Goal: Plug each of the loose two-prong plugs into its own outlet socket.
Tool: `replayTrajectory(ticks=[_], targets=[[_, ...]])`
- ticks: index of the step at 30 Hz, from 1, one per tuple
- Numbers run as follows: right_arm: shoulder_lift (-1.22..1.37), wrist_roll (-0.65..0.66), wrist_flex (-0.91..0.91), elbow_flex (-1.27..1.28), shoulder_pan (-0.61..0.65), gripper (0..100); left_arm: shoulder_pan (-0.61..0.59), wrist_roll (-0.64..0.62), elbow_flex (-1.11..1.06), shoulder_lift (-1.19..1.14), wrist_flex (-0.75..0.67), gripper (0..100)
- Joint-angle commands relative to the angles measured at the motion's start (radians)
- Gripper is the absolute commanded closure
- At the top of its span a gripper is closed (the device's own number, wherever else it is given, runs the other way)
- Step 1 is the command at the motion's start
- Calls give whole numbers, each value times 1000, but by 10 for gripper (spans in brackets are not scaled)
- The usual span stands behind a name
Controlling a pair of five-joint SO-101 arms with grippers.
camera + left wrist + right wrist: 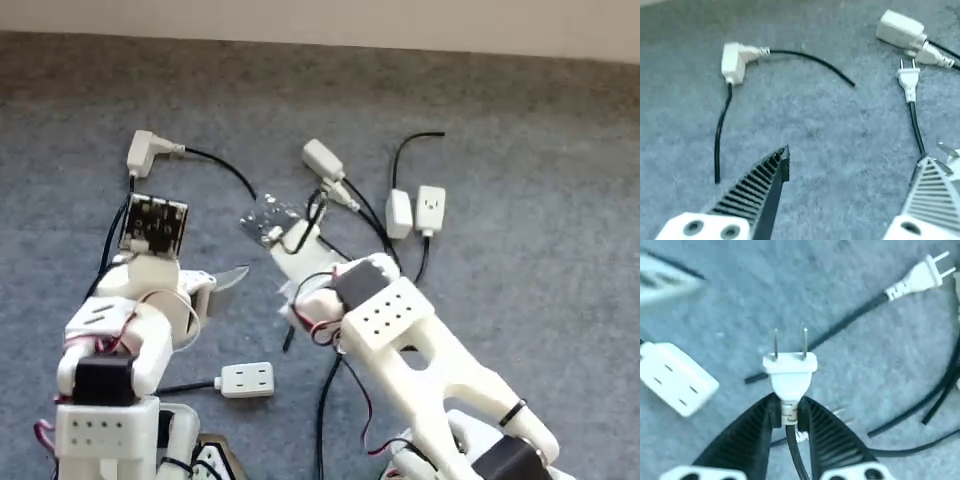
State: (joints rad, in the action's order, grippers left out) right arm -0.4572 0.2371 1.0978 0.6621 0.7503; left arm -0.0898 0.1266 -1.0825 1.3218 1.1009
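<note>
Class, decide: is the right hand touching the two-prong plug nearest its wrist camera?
Touching. The right wrist view shows the right hand clamped on the plug, gripping both sides of its neck with no gap.

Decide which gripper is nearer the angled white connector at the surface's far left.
Left. The left gripper hangs open facing the connector; the right gripper, shut on a plug, is farther off, near the middle.

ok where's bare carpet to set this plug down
Bare carpet right of the outlet, and the far strip beyond the top-left plug. Crowded in the middle: cords tangle around the right gripper.
</note>
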Motion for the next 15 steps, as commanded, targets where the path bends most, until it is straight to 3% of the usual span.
replayTrajectory(ticks=[1,7,15], targets=[[-13,-71,2,-91,76,992,-2,-11,8,-28,-69,627],[-13,-83,41,-137,189,992,-2,-9,-50,-35,-157,627],[-15,-87,47,-139,197,992,-2,-5,-127,-35,-213,627]])
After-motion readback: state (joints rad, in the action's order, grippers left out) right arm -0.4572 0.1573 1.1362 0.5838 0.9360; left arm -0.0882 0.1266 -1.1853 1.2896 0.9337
